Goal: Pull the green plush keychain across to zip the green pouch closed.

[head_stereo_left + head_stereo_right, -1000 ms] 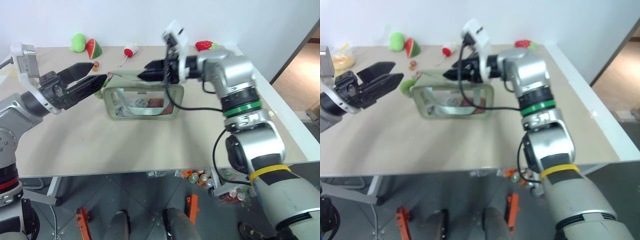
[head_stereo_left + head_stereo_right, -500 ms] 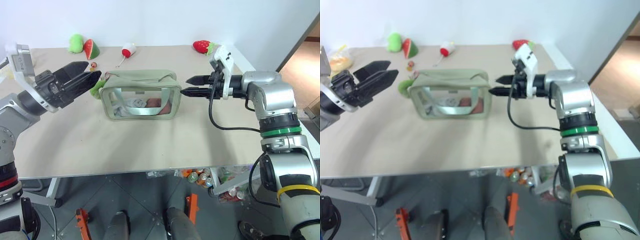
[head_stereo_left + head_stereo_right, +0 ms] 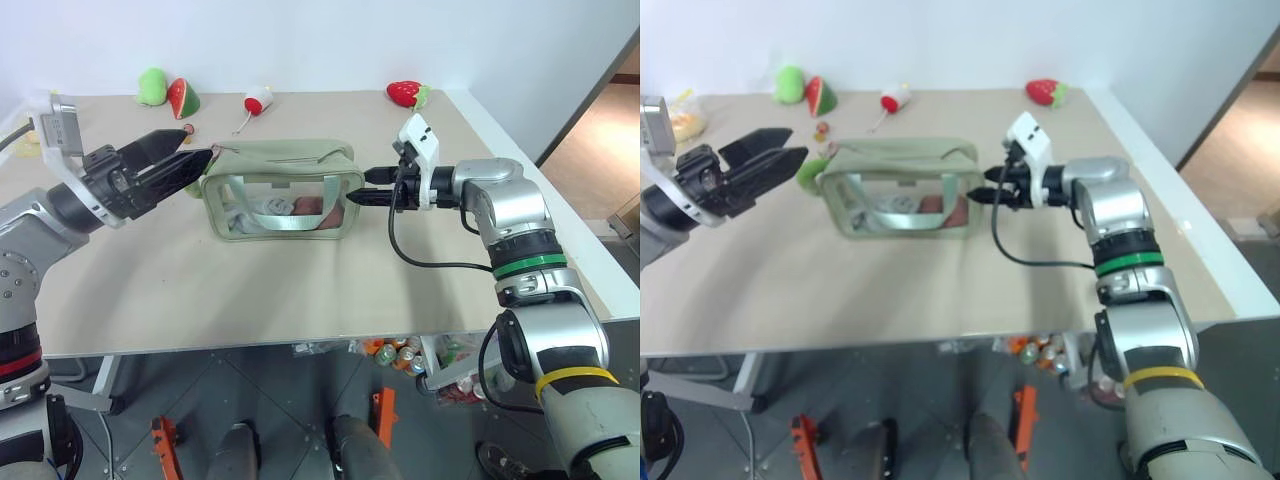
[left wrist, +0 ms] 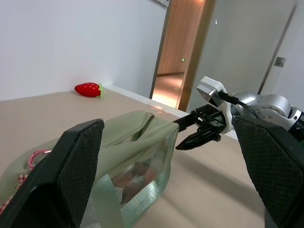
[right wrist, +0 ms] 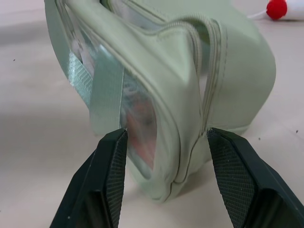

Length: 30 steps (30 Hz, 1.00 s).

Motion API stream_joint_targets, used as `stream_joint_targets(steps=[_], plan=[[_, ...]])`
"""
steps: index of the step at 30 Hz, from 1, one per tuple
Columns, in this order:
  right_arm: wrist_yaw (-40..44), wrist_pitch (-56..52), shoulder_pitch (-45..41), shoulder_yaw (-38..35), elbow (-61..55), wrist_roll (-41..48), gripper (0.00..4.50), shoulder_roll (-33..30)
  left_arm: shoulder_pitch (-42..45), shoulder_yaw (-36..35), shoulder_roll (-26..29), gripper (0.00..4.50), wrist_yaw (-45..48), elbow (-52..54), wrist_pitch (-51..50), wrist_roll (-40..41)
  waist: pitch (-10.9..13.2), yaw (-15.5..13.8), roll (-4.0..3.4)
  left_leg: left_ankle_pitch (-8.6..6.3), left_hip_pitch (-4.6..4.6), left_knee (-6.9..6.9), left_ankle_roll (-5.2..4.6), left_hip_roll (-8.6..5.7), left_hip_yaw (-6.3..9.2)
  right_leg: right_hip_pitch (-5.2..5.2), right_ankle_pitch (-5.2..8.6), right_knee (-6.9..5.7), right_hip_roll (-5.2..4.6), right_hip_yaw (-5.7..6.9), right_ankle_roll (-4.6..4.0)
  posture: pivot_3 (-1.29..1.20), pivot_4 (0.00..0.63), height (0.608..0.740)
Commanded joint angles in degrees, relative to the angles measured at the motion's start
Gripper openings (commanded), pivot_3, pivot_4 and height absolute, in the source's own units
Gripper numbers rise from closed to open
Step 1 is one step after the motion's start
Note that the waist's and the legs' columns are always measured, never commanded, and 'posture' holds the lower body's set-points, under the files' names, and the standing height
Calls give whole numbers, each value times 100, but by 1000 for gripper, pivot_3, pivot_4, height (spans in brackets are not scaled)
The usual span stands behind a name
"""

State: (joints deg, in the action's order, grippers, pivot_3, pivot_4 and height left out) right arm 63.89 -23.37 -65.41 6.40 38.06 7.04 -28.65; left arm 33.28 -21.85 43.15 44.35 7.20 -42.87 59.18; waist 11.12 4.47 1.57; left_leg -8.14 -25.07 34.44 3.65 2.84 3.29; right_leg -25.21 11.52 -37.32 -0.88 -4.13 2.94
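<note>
While both grippers gape, holding nothing, the green pouch (image 3: pixel 281 190) shows through its window perhaps cloth items.

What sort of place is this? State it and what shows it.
Probably a robot test room: a plain table against a bare white wall, plush toys such as a strawberry set out, and an open doorway.

green pouch (image 3: pixel 282 188) mid-table, left tool (image 3: pixel 195 160) at its left end, right tool (image 3: pixel 356 187) at its right
</note>
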Motion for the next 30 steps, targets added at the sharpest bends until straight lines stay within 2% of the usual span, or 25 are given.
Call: stream_joint_targets(steps=[1,4,5,6,12,17,22,30], plan=[[8,135,-154,-87,-61,44,1639,26,146,209,30,4500,173,234,11,-89,0,-2,0,0,0,0,0,0,0,0,0,0,0,0,0,0,150,739],[21,113,-118,-89,-144,68,671,48,144,333,31,4500,244,216,69,-210,0,-1,0,1,1,1,1,-1,0,1,-1,0,0,-1,1,0,150,739],[28,96,-94,-92,-187,80,224,49,156,357,19,4500,252,191,82,-237,0,0,0,1,2,1,1,-1,0,1,-1,0,0,-1,1,0,150,739],[32,85,-78,-94,-215,88,67,49,165,371,9,4500,259,174,90,-258,0,2,0,1,2,0,1,-1,0,0,-1,0,1,-1,1,0,150,739],[63,9,108,-118,-468,140,67,1,178,310,92,4500,326,-178,301,-645,0,2,0,0,2,0,1,0,0,0,-1,0,1,-1,1,0,150,739],[32,-127,177,-139,-557,174,67,-23,336,87,249,4500,114,-1285,584,-1208,0,9,0,1,5,0,-1,0,0,-1,-4,-1,3,-1,-3,0,150,739],[56,-216,316,-122,-729,216,67,-30,594,408,383,4500,-39,-2584,1060,-2182,0,6,0,1,4,0,-1,0,0,-1,-4,-1,3,-1,-2,0,150,739],[-60,-328,440,-126,-943,261,67,-27,786,816,113,4500,280,-2922,1258,-2740,-2,4,3,1,4,-1,0,0,1,0,-4,-3,2,0,0,0,150,739]])
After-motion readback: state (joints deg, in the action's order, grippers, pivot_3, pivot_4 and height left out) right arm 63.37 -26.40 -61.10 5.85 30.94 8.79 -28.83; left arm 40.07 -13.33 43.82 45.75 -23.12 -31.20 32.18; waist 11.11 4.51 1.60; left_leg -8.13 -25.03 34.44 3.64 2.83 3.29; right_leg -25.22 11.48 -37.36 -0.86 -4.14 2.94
